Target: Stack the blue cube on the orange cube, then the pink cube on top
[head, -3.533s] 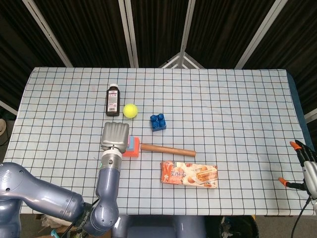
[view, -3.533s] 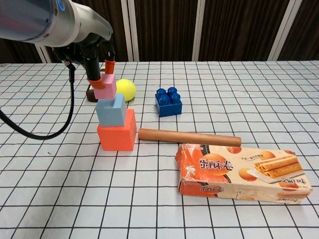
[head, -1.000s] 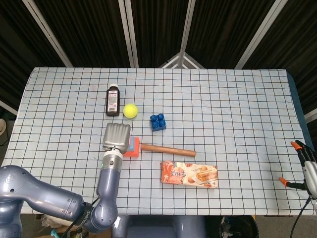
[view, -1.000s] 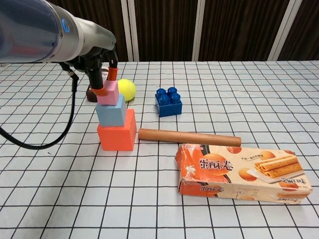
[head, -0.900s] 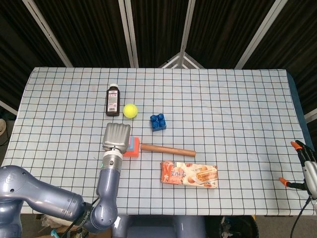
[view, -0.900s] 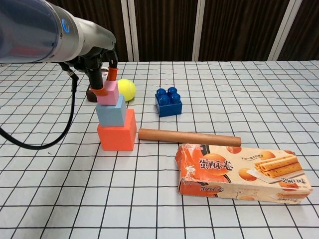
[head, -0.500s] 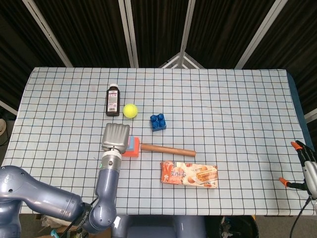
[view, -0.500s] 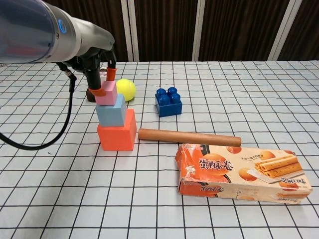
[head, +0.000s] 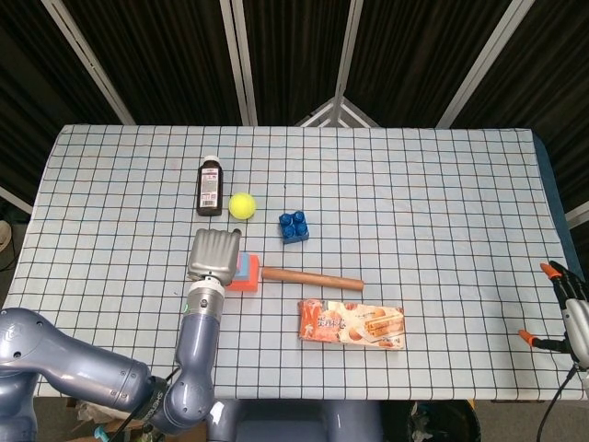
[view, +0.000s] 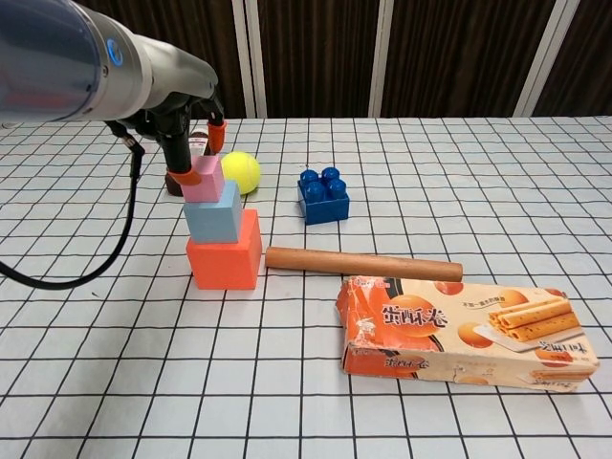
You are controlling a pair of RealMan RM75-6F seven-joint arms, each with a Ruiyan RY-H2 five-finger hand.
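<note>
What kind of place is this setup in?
Probably a robot lab test bench: a grid-patterned tablecloth, dark curtains behind, and mixed test props like the stacked orange cube and snack box.

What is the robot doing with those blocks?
It is building a little tower. The orange cube sits on the table, the blue cube is on top of it, and the pink cube is on the very top. The robot's left hand is right at the pink cube, with one fingertip touching its side. The right hand waits at the table's right edge, holding nothing.
</note>
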